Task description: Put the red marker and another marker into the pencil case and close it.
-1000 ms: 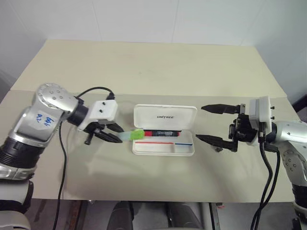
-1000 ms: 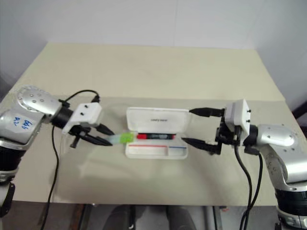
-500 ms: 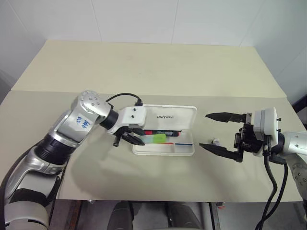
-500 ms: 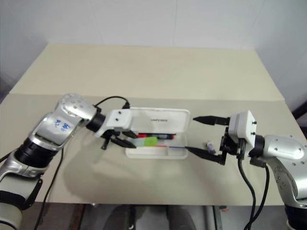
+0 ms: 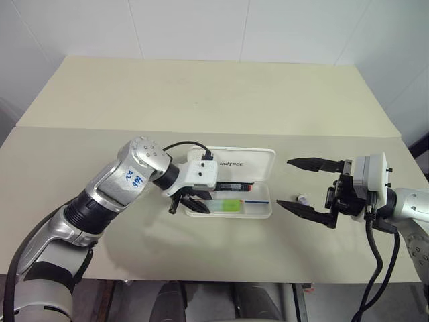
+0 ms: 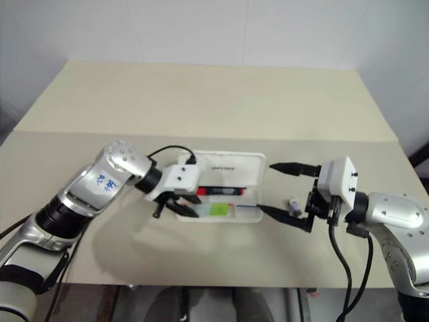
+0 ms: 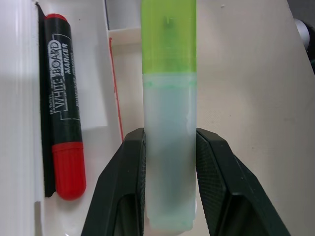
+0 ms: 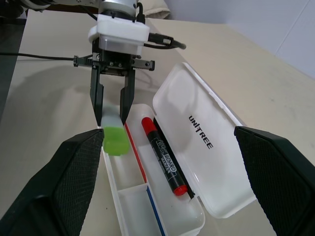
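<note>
Two ribbed black jaws pinch translucent mint marker — lime-capped, smooth.

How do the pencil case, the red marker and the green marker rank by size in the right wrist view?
1. pencil case
2. red marker
3. green marker, its rear hidden between the left gripper fingers, so unsure.

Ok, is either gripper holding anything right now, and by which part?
The left gripper pinches the green marker by its pale body, at the end away from the lime cap. The right gripper is open, holding nothing.
</note>
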Robot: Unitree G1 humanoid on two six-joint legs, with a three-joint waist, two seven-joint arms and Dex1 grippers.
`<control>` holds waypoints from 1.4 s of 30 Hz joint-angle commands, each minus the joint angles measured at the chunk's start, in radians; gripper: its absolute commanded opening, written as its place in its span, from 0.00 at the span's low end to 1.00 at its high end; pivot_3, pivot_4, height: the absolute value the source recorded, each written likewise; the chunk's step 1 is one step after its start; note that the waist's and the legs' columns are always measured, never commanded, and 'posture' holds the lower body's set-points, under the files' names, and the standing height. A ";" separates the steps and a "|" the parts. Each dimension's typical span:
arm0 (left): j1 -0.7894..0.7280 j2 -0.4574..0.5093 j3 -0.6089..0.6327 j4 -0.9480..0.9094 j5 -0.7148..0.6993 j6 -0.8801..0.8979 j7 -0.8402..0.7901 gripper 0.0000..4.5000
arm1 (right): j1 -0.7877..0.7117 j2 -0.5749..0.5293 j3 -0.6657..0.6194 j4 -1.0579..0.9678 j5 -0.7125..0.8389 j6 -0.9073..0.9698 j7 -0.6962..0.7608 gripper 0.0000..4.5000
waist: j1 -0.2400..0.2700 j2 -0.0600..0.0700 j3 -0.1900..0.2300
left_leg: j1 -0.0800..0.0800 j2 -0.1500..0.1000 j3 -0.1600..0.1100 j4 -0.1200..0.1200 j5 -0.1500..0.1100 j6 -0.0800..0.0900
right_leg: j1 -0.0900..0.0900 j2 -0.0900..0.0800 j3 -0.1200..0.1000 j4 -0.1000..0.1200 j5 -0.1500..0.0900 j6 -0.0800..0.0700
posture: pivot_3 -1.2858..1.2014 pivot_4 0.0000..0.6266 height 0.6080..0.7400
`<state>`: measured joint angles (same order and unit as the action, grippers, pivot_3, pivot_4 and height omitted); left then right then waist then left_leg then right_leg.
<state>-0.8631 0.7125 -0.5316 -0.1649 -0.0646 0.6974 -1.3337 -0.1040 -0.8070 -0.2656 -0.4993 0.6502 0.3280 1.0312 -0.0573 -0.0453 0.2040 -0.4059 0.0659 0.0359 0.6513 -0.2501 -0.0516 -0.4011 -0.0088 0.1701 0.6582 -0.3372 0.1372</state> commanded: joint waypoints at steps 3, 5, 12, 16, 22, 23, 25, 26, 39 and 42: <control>-0.041 -0.013 -0.007 0.031 0.051 -0.049 0.024 0.54 | -0.010 0.012 -0.016 -0.029 0.016 -0.020 -0.017 1.00 | 0.001 0.000 0.000 | 0.000 0.000 0.000 0.000 0.000 0.000 | 0.000 0.000 0.000 0.000 0.000 0.000 | 0.52 0.24 1.00; -0.043 -0.022 -0.007 0.041 0.053 -0.058 0.024 0.68 | -0.007 0.017 -0.013 -0.034 0.014 -0.022 -0.022 1.00 | 0.001 0.000 0.000 | 0.000 0.000 0.000 0.000 0.000 0.000 | 0.000 0.000 0.000 0.000 0.000 0.000 | 0.52 0.24 1.00; -0.057 -0.086 0.044 0.005 -0.032 -0.014 0.008 0.99 | -0.016 0.027 -0.007 -0.029 0.009 -0.024 -0.027 1.00 | 0.002 0.000 0.000 | 0.000 0.000 0.000 -0.001 0.000 0.000 | 0.001 0.000 0.000 -0.001 0.000 0.000 | 0.52 0.24 1.00; -0.064 -0.105 0.088 -0.020 -0.101 0.018 -0.001 0.99 | -0.025 0.015 -0.010 -0.027 0.035 0.025 -0.039 1.00 | 0.000 0.000 0.000 | 0.000 0.000 0.000 -0.001 0.000 0.000 | 0.001 0.000 0.000 -0.001 0.000 0.000 | 0.52 0.24 1.00; -0.042 -0.082 0.189 0.086 -0.138 -0.197 -0.032 0.99 | -0.051 -0.061 -0.053 -0.042 0.137 0.263 -0.153 1.00 | 0.000 0.000 0.000 | 0.001 0.000 0.000 0.000 0.000 0.000 | 0.001 0.000 0.000 -0.001 0.000 0.000 | 0.52 0.24 1.00; -0.039 -0.088 0.216 0.110 -0.157 -0.238 -0.040 0.99 | -0.052 -0.077 -0.060 -0.044 0.137 0.305 -0.186 1.00 | 0.001 0.000 0.000 | 0.001 0.000 -0.001 0.000 0.000 0.000 | 0.001 0.000 0.000 -0.001 0.000 0.000 | 0.52 0.24 1.00; -0.031 -0.084 0.295 0.179 -0.209 -0.291 -0.062 0.99 | -0.062 -0.112 -0.066 -0.058 0.151 0.436 -0.293 1.00 | 0.000 0.000 0.000 | 0.001 0.000 0.000 0.000 0.000 0.000 | 0.001 -0.001 0.000 -0.001 0.000 0.000 | 0.52 0.24 1.00; -0.023 -0.073 0.324 0.216 -0.217 -0.348 -0.075 0.99 | -0.061 -0.134 -0.074 -0.062 0.164 0.513 -0.341 1.00 | 0.000 0.000 0.000 | 0.001 0.000 0.000 0.000 0.000 0.000 | 0.001 -0.001 0.000 -0.002 0.000 0.000 | 0.52 0.24 1.00; 0.029 0.031 0.542 0.251 -0.361 -0.333 -0.093 0.99 | -0.015 -0.186 -0.118 -0.030 0.151 0.986 -0.617 1.00 | 0.001 0.000 0.000 | -0.001 0.000 0.000 -0.003 0.000 0.001 | 0.000 -0.001 -0.001 -0.005 -0.001 0.000 | 0.52 0.24 1.00; 0.044 0.062 0.563 0.257 -0.353 -0.359 -0.093 0.99 | -0.036 -0.168 -0.081 -0.003 0.122 1.008 -0.638 1.00 | -0.004 0.000 0.000 | -0.001 0.000 0.000 -0.003 0.000 0.001 | 0.000 -0.001 0.000 -0.004 -0.001 0.000 | 0.52 0.24 1.00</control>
<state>-0.8257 0.7553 -0.0010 0.1228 -0.4018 0.3541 -1.4284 -0.1262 -0.9773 -0.3503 -0.5018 0.7875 1.3281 0.4061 -0.0616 -0.0452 0.2039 -0.4062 0.0660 0.0366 0.6480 -0.2506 -0.0506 -0.4014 -0.0101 0.1697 0.6537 -0.3377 0.1371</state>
